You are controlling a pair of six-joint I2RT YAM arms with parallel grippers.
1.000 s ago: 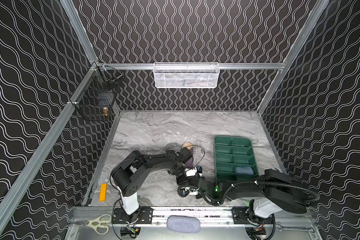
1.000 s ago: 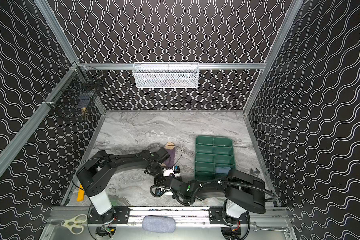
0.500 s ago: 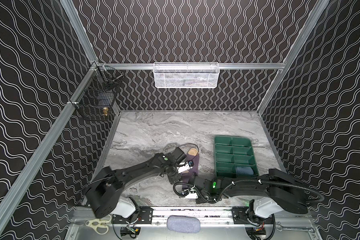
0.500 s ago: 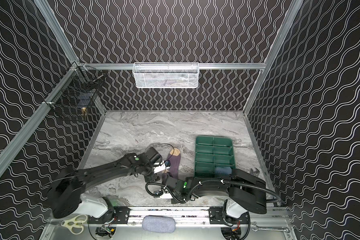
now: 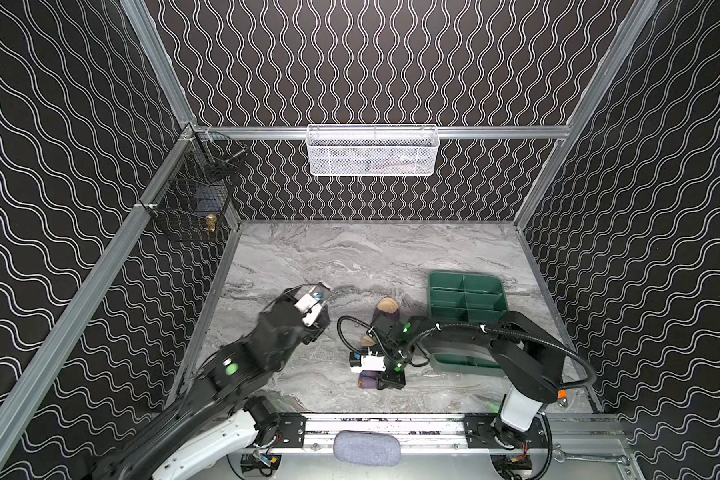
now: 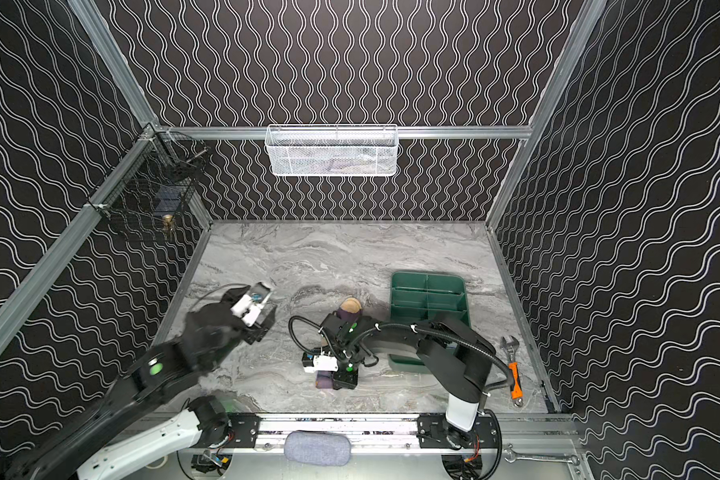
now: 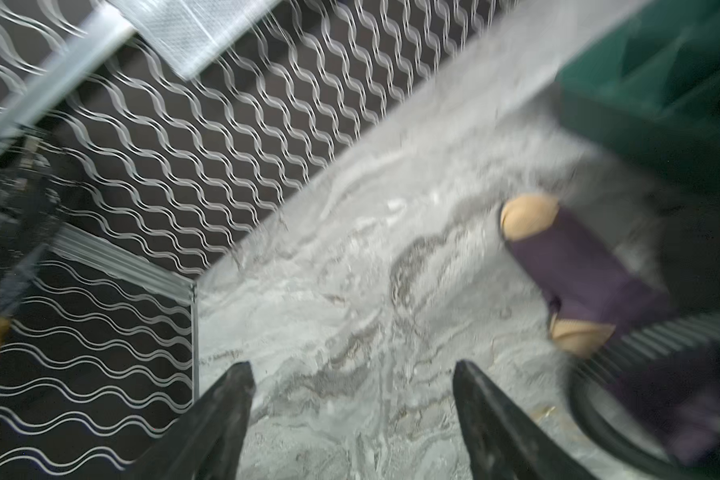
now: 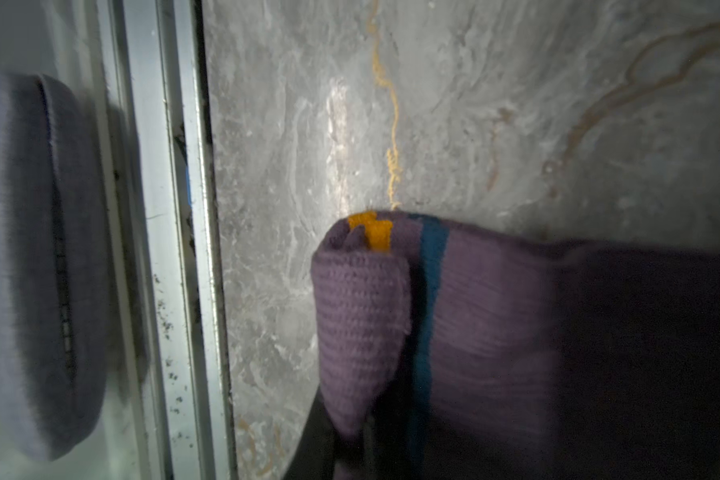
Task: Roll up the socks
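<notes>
Your left claw [image 7: 352, 365] has swung away leftward, jaws wide, holding nothing. Your right claw [image 5: 382, 379] is pinched shut on the sock [image 7: 574, 266] at its cuff end, near the front rail [image 8: 175, 249]. From there the sock runs straight back to its toe [image 5: 387, 304], so your right arm is nearer; roll away from you.

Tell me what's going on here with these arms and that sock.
The robot is partway into rolling a sock. The right gripper has its jaws shut on the striped cuff end of the purple sock, near the front edge of the table, where the cuff looks folded over. The rest of the sock lies stretched back beside the green tray, tan toe farthest away. The left gripper hovers off to the left with jaws open, holding nothing.
</notes>
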